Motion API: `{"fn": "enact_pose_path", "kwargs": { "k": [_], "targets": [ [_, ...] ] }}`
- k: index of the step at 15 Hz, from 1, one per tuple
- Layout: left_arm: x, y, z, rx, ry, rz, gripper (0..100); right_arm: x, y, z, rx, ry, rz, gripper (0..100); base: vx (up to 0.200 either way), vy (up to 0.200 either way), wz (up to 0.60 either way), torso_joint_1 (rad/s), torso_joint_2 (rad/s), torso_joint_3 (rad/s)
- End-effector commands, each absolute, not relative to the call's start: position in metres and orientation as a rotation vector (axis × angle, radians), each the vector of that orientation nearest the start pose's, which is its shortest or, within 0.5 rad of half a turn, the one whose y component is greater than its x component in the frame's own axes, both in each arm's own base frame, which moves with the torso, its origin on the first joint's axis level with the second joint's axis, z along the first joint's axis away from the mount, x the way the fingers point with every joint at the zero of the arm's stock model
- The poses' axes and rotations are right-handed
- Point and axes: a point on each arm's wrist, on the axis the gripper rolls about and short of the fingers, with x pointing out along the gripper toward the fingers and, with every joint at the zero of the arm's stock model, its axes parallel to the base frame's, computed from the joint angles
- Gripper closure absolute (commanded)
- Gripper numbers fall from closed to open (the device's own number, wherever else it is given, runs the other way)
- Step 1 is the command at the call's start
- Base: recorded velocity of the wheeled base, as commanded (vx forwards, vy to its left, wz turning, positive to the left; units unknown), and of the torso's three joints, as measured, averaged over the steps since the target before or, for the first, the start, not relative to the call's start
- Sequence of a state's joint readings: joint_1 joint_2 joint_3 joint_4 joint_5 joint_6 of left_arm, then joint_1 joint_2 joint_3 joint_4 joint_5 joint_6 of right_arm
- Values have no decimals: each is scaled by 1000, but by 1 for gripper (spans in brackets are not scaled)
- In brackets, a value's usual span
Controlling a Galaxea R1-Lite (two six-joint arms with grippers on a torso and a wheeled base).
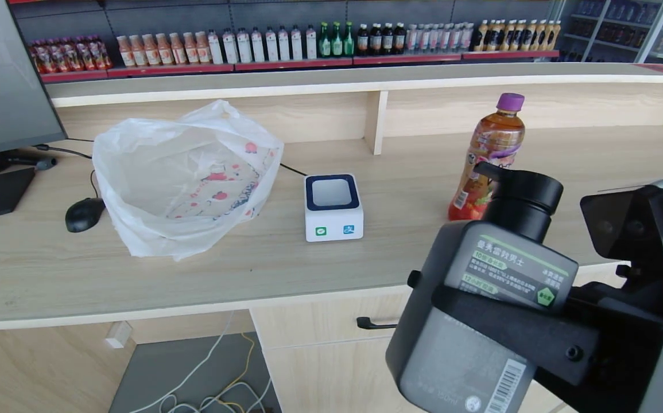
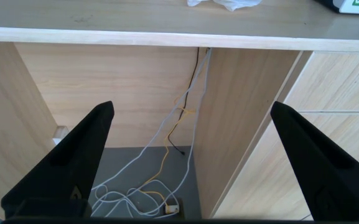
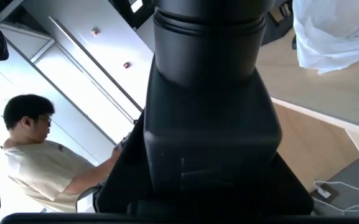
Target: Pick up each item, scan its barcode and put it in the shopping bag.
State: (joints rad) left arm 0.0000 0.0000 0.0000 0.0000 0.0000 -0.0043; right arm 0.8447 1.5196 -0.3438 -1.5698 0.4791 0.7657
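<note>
1. Landmark: the white scanner (image 1: 333, 206), a box with a blue-rimmed window on top. It stands on the wooden table (image 1: 400, 189), about mid-width.

2. Right claw (image 1: 457, 312): closed around a dark pump bottle (image 1: 509, 269). One black finger crosses the front of the bottle's body below the label. The bottle is held clear of the table. It is to the right of the scanner and nearer the robot than it, out past the table's front edge. It is tilted, with its pump head pointing up and away. A barcode (image 1: 512, 385) near its base faces the head camera, not the scanner. In the right wrist view the bottle (image 3: 210, 118) stands directly before the lens.

3. Left claw (image 2: 191, 109): spread wide, nothing between its fingers. It hangs below the table's front edge, lower than the scanner and on the scanner's left side. It faces an open bay under the table where white and yellow cables (image 2: 160, 186) lie on the floor.

4. Shopping bag (image 1: 182, 172): white plastic with red print, standing open on the table just to the left of the scanner.

5. Tea bottle (image 1: 489, 158): purple cap, upright on the table, well to the right of the scanner and slightly farther back.

6. Other items: a black mouse (image 1: 84, 214) lies left of the scanner, beyond the bag. A monitor (image 1: 4, 74) stands farther left again. A shelf of drinks (image 1: 308, 43) runs behind the table.
</note>
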Motion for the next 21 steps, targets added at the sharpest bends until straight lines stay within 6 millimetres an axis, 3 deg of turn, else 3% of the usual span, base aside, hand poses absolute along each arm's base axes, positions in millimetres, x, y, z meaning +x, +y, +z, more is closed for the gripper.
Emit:
{"fn": "enact_pose_path", "kwargs": {
  "k": [1,21],
  "targets": [
    [-23,0,75,-5,0,0,0,136,176,203,715,126,1418,100,0,0,0,0,0,0],
    [-23,0,75,-5,0,0,0,140,191,201,749,177,1448,100,0,0,0,0,0,0]
  ]
}}
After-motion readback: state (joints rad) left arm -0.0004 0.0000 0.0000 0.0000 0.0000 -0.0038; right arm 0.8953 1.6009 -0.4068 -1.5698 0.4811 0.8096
